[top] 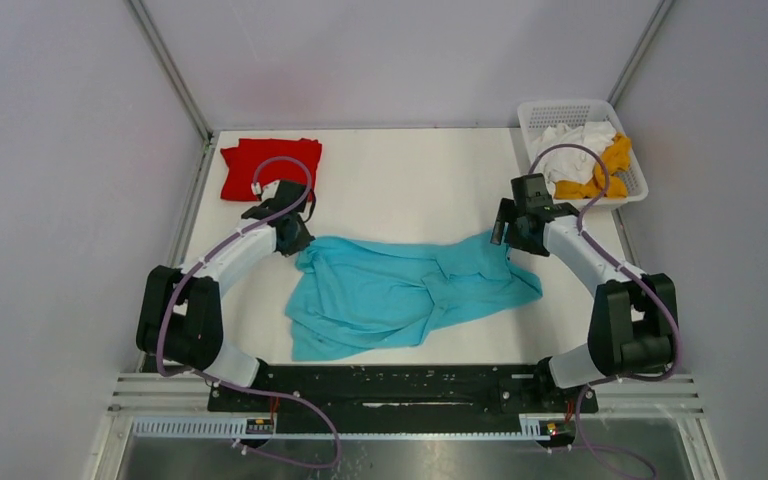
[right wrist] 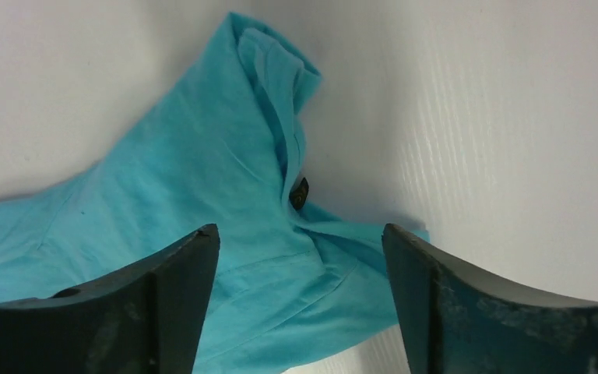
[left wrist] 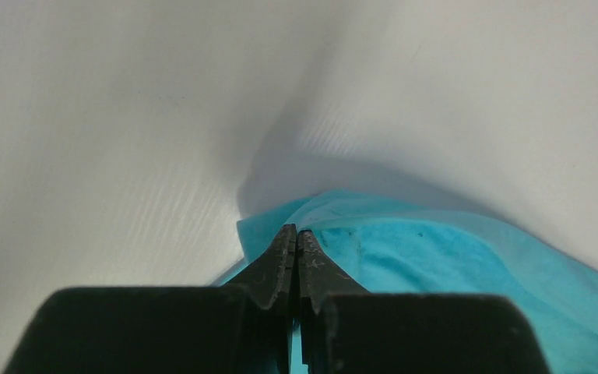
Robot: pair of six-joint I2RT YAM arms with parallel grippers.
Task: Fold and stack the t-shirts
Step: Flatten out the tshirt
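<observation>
A crumpled turquoise-blue t-shirt (top: 400, 290) lies spread across the middle of the white table. My left gripper (top: 295, 240) is at its far left corner. In the left wrist view the jaws (left wrist: 296, 234) are pressed together on the shirt's edge (left wrist: 436, 257), with fabric showing between them. My right gripper (top: 505, 235) hovers open over the shirt's far right end. The right wrist view shows its fingers (right wrist: 300, 241) wide apart above the bunched fabric (right wrist: 187, 171). A folded red t-shirt (top: 265, 165) lies at the far left. White (top: 570, 140) and mustard-yellow (top: 615, 160) shirts lie in the basket.
A white plastic lattice basket (top: 535, 110) stands at the far right corner. Grey walls close in the table on three sides. A black rail (top: 390, 385) with the arm bases runs along the near edge.
</observation>
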